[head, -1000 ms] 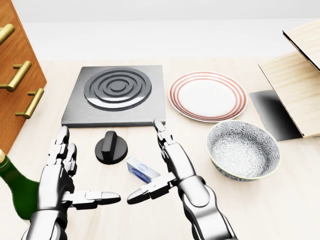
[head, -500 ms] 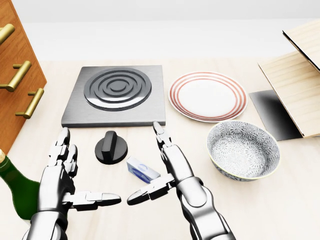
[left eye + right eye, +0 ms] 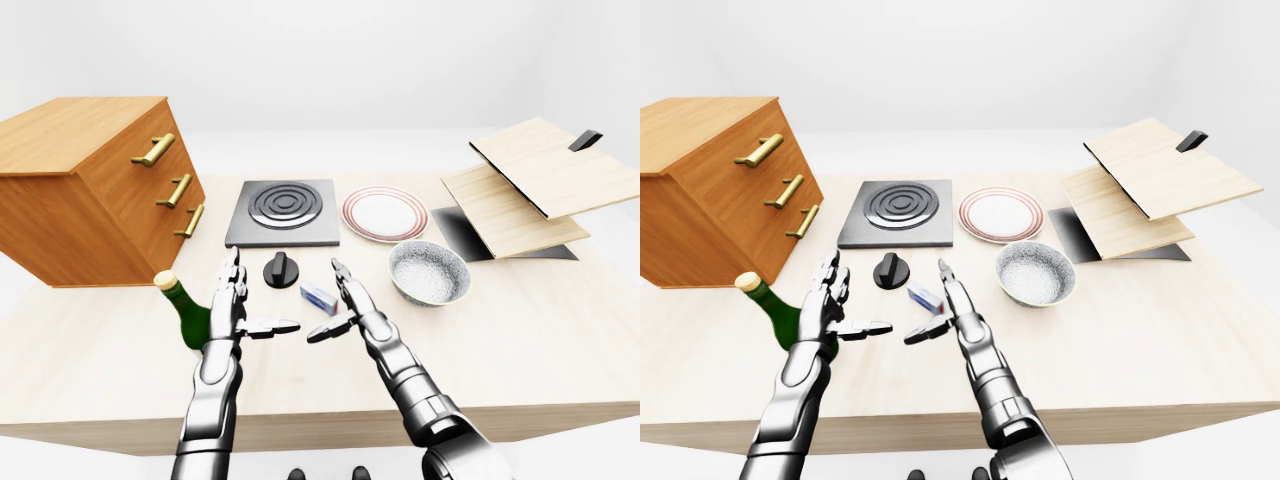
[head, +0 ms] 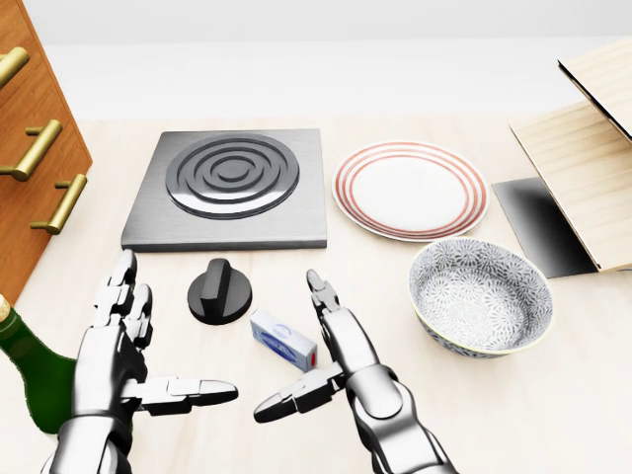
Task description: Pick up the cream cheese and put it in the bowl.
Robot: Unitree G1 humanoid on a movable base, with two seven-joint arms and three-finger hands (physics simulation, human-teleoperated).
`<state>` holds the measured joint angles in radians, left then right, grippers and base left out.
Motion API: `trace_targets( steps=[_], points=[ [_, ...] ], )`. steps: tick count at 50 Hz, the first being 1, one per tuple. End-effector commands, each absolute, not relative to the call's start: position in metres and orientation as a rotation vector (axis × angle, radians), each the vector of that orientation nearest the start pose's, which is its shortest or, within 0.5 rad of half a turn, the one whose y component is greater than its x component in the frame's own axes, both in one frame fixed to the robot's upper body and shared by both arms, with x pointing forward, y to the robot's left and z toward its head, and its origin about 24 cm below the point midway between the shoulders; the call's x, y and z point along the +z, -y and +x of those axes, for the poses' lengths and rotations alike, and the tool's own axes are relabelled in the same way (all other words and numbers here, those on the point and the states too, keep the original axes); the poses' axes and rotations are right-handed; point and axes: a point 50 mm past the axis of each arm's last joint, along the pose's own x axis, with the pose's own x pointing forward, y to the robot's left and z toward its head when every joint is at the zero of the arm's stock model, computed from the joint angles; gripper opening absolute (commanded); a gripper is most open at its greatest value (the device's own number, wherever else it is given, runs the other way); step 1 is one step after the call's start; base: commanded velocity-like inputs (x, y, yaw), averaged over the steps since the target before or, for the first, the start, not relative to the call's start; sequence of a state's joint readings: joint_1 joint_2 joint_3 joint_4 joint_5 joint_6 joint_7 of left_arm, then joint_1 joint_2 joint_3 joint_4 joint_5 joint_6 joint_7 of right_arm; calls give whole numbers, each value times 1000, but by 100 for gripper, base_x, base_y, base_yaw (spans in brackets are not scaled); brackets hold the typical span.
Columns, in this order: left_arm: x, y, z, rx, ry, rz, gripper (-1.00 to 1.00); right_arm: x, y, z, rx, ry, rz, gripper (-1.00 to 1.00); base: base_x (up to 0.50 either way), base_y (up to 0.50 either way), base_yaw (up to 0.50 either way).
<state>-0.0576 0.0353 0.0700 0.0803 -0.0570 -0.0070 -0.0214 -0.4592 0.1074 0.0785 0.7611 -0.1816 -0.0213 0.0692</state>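
Right silver three-finger hand (image 4: 331,365) is spread wide, thumb just below the small white-and-blue cream cheese box (image 4: 282,339), not gripping it. Left silver hand (image 4: 133,360) is also spread, well left of the box. Box lies flat on the pale wood table (image 4: 592,375), w/ black round knob (image 4: 219,290) just upper-left & grey patterned ceramic bowl (image 4: 481,297) to its right, apart. Green glass bottle (image 4: 30,367) stands far left of the box.

The cream cheese (image 3: 927,297) is seen lying on the table (image 3: 1160,330) between the black knob (image 3: 889,270) and the open-fingered right hand (image 3: 952,312), with the patterned bowl (image 3: 1036,273) well to the right.
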Motion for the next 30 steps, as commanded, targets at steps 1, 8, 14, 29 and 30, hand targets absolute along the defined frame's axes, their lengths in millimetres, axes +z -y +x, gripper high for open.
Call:
trace_targets(
  steps=[1, 8, 14, 29, 30],
  points=[
    [40, -168, 264, 34, -14, -29, 100, -14, 61, 308, 346, -337, -186, 100, 0, 0, 0],
    [40, -168, 264, 32, -15, -30, 100, -16, 61, 309, 336, -335, -194, 100, 0, 0, 0],
    [40, -168, 263, 29, -16, -29, 100, -13, 60, 309, 323, -299, -214, -100, 0, 0, 0],
    [43, -168, 261, 22, -26, -49, 100, -14, 64, 311, 155, -271, -286, -100, 0, 0, 0],
    [43, -168, 261, 22, -27, -51, 100, -13, 63, 310, 184, -261, -272, -100, 0, 0, 0]
  ],
)
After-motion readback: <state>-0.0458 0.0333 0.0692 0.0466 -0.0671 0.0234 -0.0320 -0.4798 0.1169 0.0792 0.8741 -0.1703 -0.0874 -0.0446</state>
